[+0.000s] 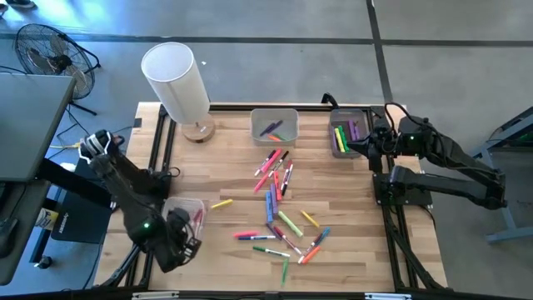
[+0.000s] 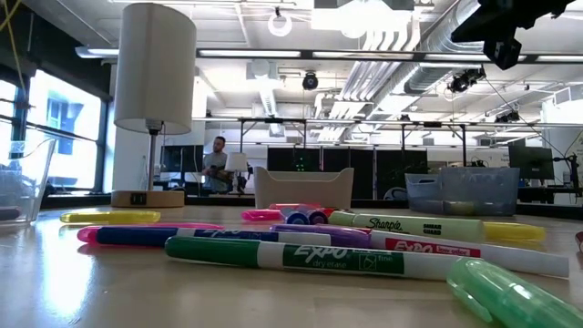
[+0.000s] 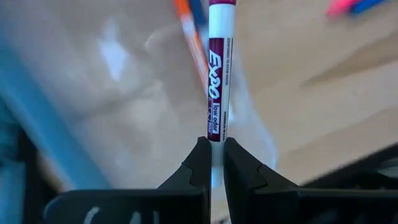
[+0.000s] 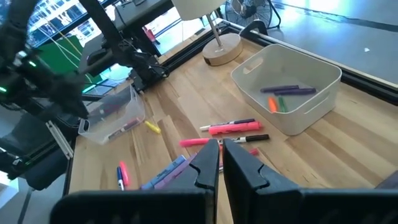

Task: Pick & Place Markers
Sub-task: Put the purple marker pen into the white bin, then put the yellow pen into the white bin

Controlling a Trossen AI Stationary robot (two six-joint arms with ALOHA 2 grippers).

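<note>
While the right arm waits at the table's three o'clock edge, the left gripper (image 1: 185,242) hovers at the table's seven o'clock corner, directly above a clear rectangular plastic bin (image 1: 190,206). In the left wrist view its dark fingers (image 3: 200,163) are pinched on the lower end of a white-barrelled Expo dry-erase marker with a maroon label (image 3: 217,81), which points away from the camera over the bin's transparent wall; an orange marker (image 3: 190,38) appears to lie inside that bin, though blur makes this uncertain. The remaining loose markers (image 1: 279,208) are scattered across the wooden slatted tabletop (image 1: 350,242) from centre toward five o'clock, in pink, red, blue, green, yellow and orange. A grey open bin (image 1: 275,125) at twelve o'clock holds a few markers, and a second grey bin (image 1: 350,133) at two o'clock holds green, yellow and purple ones. The right gripper (image 1: 372,142) sits just beside that second bin, its jaws drawn to a narrow gap with nothing between them. A white cylindrical lamp on a round wooden base (image 1: 179,83) stands at eleven o'clock.
</note>
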